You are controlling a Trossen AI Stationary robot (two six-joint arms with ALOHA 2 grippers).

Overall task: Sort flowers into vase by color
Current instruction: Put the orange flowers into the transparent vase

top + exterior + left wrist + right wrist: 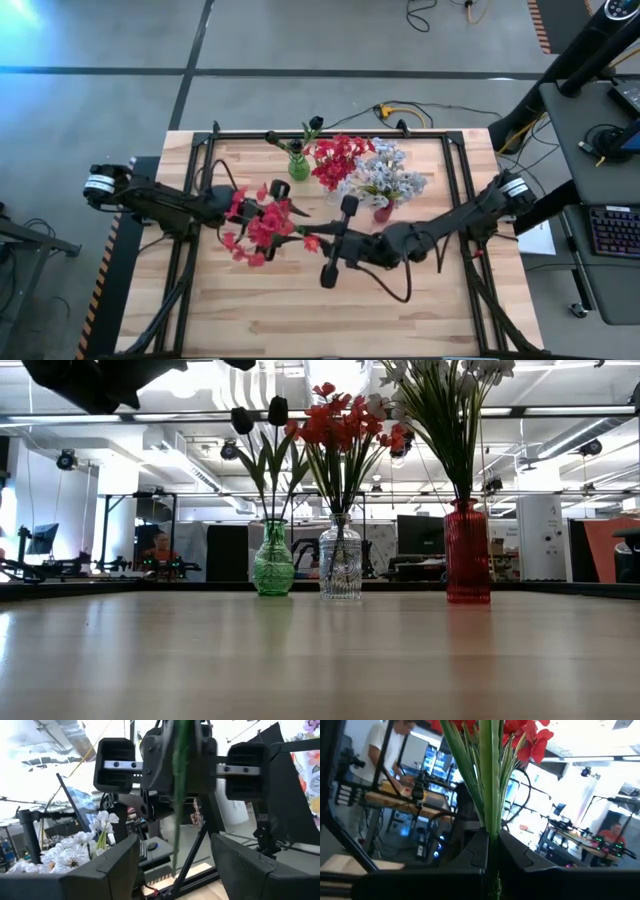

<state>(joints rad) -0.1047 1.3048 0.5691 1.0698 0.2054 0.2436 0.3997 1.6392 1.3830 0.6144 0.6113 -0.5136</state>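
A red-blossomed spray (258, 226) is held above the table between the two arms, blossoms toward the left arm and green stem toward the right. My right gripper (322, 241) is shut on its stem. My left gripper (240, 207) is open among the blossoms; in its wrist view its fingers (115, 867) stand wide on either side of the stem (179, 795), apart from it. At the far side stand a green vase (298, 167) with dark buds, a clear vase (340, 563) with red flowers (336, 158), and a red vase (468, 555) with pale blossoms (386, 177). My right gripper pinches the red spray's bundled green stem (491, 822) between its two shut fingers (475, 851), which lie across it. The blossoms (522, 737) stand out beyond the fingers, and a short stub of stem (495, 882) shows behind them. The spray is lifted clear of the table.
The three vases stand close together in a row at the table's far middle. A black frame (330, 134) runs along the table's far and side edges. Bare wood (300, 310) lies toward the near edge. People sit and stand at desks in the room behind.
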